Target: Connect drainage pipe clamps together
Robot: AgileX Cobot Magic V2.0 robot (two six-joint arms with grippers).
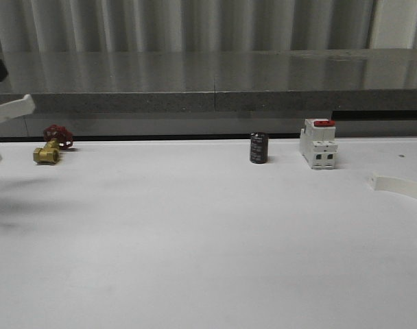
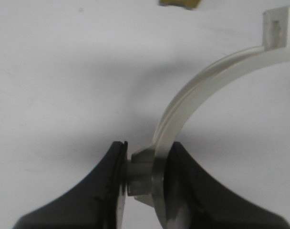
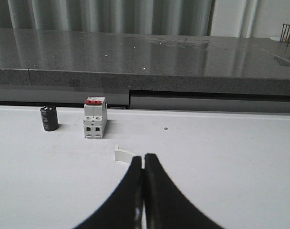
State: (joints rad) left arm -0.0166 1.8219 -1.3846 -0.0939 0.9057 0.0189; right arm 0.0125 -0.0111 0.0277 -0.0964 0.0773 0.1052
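Two clamp halves at opposite edges of the frame, open sides facing inward

In the left wrist view the left fingers (image 2: 145,181) pinch the tab of one clamp half (image 2: 202,90); in the front view that half (image 1: 9,110) hangs at the far left edge, above the tabletop (image 1: 195,240). The other clamp half (image 1: 400,188) lies at the right edge, its arc running out of frame. The right fingers (image 3: 143,191) look pressed together, the half's end (image 3: 122,153) just beyond them; whether they grip it I cannot tell. Joining likely means bringing the halves toward mid-frame.
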